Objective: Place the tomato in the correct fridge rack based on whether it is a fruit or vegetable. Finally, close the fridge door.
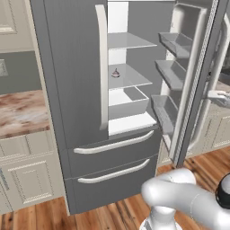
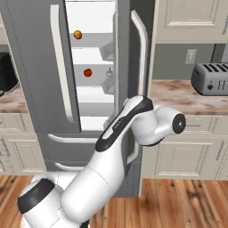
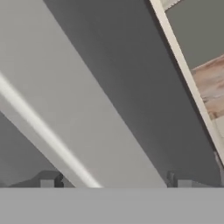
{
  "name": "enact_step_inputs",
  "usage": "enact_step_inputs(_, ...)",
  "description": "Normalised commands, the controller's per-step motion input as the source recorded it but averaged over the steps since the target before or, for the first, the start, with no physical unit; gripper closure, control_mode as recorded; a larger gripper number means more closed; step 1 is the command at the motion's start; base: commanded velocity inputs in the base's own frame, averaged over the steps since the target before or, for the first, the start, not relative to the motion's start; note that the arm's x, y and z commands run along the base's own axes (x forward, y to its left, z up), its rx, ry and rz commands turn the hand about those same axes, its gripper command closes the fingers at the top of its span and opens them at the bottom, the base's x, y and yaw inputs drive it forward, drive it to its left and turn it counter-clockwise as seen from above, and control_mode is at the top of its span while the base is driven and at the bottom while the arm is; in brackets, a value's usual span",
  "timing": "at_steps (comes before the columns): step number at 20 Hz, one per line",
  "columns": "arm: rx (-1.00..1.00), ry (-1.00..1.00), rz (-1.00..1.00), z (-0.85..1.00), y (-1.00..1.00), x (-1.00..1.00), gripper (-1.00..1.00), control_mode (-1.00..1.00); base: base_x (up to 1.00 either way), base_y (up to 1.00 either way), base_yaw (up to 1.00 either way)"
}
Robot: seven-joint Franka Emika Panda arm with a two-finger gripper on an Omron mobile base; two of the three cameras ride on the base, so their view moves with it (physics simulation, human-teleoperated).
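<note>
Rising from the base at the bottom of both base views, the white arm (image 2: 111, 147) bent forward toward the grey fridge (image 1: 67, 90). In the hand view the gripper (image 3: 115, 183) sat right up against a grey door panel, its two dark fingertips (image 3: 47, 183) set wide apart with the door's pale handle between them, so the fingers were released.

Beyond the arm, the fridge's right door (image 1: 193, 76) stood open, its door bins (image 1: 173, 45) facing inward, while the left door (image 1: 72, 67) with its long pale handle (image 1: 103, 67) was closed. Two drawer fronts (image 1: 112, 155) ran below.

Inside the open compartment, the tomato (image 2: 87, 72) lay on the middle shelf (image 1: 128, 77), seen in the right base view as a small red ball. Near it on the same shelf stood a small pale item (image 1: 115, 72), too small to identify. A more orange round fruit (image 2: 77, 34) rested on the shelf above. A clear bin (image 1: 130, 101) sat lower down.

Farther right, a toaster (image 2: 209, 78) stood on the marbled counter (image 2: 187, 100).
</note>
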Motion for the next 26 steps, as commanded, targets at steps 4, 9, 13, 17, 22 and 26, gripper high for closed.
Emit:
enact_step_inputs(4,0.00,-0.08,0.00,0.00,1.00,0.59,-1.00,-1.00,0.00,0.00,0.00)
enact_step_inputs(9,-0.01,-0.09,-0.01,0.00,1.00,0.51,-1.00,-1.00,0.00,0.00,0.00)
enact_step_inputs(13,-0.01,-0.05,0.00,0.00,1.00,0.45,-1.00,-1.00,0.00,0.00,0.00)
enact_step_inputs(17,0.00,-0.05,0.00,0.00,1.00,0.43,-1.00,-1.00,0.00,0.00,0.00)
enact_step_inputs(22,-0.05,-0.02,-0.01,0.08,0.91,0.45,-1.00,-1.00,0.00,0.00,0.00)
enact_step_inputs(26,-0.06,0.00,-0.11,0.16,0.62,0.62,-1.00,-1.00,0.00,0.00,0.00)
